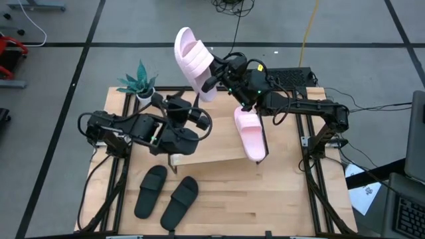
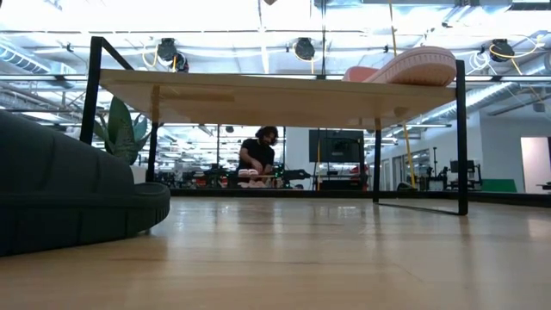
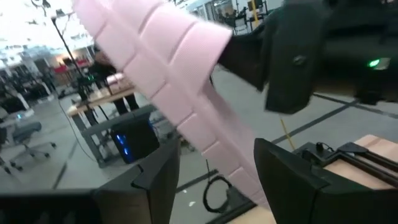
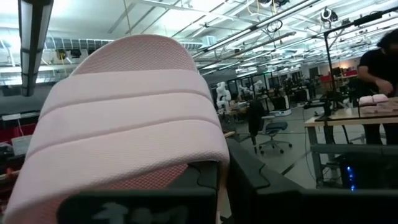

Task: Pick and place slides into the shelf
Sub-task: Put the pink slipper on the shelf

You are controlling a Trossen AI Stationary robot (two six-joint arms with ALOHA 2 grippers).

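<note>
Right gripper [image 1: 219, 72] clamped a pink slide [image 1: 194, 61] upper centre, left gripper [image 1: 194, 116] gaped empty mid-frame, no writing readable.

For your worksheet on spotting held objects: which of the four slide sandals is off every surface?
The pale pink slide sandal, gripped aloft by the right gripper. Its partner lies on the shelf; the black pair lies on the table.
</note>
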